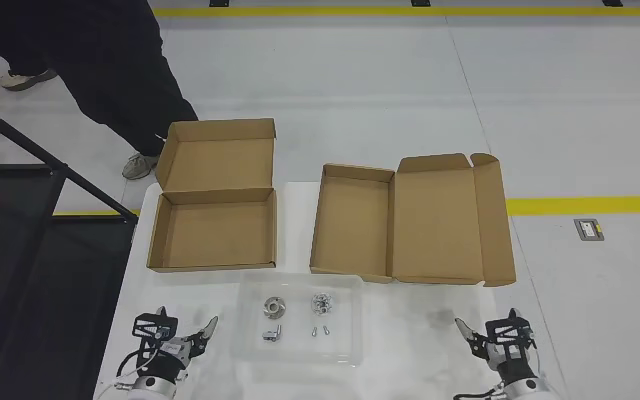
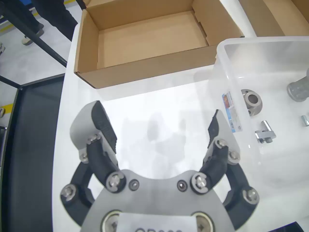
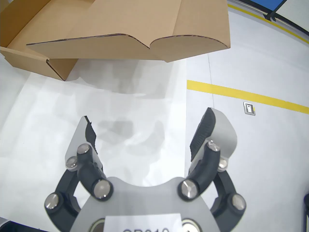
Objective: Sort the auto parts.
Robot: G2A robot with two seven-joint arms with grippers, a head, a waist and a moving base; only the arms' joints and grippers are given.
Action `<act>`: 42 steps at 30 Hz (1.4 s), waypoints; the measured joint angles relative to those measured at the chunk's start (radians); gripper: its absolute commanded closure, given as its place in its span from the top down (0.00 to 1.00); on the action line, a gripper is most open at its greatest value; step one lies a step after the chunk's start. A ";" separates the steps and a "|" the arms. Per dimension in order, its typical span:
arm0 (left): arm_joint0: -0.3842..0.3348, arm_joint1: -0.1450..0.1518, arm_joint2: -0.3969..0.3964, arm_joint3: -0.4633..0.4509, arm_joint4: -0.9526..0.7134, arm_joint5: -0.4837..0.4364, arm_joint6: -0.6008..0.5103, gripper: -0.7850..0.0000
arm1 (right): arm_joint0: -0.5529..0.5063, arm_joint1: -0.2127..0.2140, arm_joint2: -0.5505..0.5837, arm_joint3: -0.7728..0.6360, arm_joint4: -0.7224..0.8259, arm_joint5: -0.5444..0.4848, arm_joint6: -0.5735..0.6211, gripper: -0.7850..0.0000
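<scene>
A clear plastic tray [image 1: 250,345] sits at the table's front middle. It holds a round metal flange [image 1: 272,305], a gear-like part [image 1: 321,303], a small bracket [image 1: 272,333] and small bolts [image 1: 320,329]. My left gripper [image 1: 176,327] stands open over bare table, left of the tray. In its wrist view, the left gripper [image 2: 157,108] has nothing between its fingers, with the tray [image 2: 221,49], flange [image 2: 252,100] and bracket [image 2: 265,134] beside it. My right gripper [image 1: 495,330] is open near the front right corner; the right gripper [image 3: 147,115] holds nothing.
Two open cardboard boxes stand behind the tray: the left box [image 1: 213,230] with its lid raised, the right box [image 1: 352,222] with its lid [image 1: 440,220] lying flat to the right. A black frame [image 1: 50,260] borders the table's left side. White table [image 1: 430,330] ends just right of my right gripper.
</scene>
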 measured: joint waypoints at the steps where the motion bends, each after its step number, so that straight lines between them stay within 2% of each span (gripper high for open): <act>1: 0.000 0.000 0.000 0.000 0.000 0.000 0.000 1.00 | 0.000 0.000 0.000 0.000 0.000 0.000 0.000 1.00; 6: -0.001 0.000 -0.001 0.002 0.007 0.006 -0.005 1.00 | 0.000 0.001 -0.003 -0.006 -0.007 -0.009 -0.009 1.00; 10: -0.007 -0.003 -0.006 -0.006 0.007 0.022 0.000 1.00 | -0.003 0.004 -0.007 -0.049 -0.095 -0.049 -0.040 1.00; 15: 0.007 -0.005 -0.035 -0.023 -0.039 -0.004 0.056 1.00 | 0.008 0.010 -0.016 -0.150 -0.240 -0.088 -0.025 1.00; 25: 0.061 -0.009 -0.104 -0.029 -0.123 -0.042 0.146 1.00 | 0.095 0.026 -0.121 -0.348 -0.654 -0.275 0.064 1.00; 31: 0.071 -0.009 -0.114 -0.031 -0.131 -0.046 0.152 1.00 | 0.190 0.032 -0.236 -0.355 -0.856 -0.458 0.127 1.00; 34: 0.071 -0.009 -0.114 -0.031 -0.131 -0.046 0.152 1.00 | 0.228 0.032 -0.280 -0.345 -0.951 -0.503 0.169 1.00; 42: 0.071 -0.009 -0.114 -0.031 -0.131 -0.046 0.152 1.00 | 0.227 0.032 -0.277 -0.346 -0.937 -0.500 0.167 1.00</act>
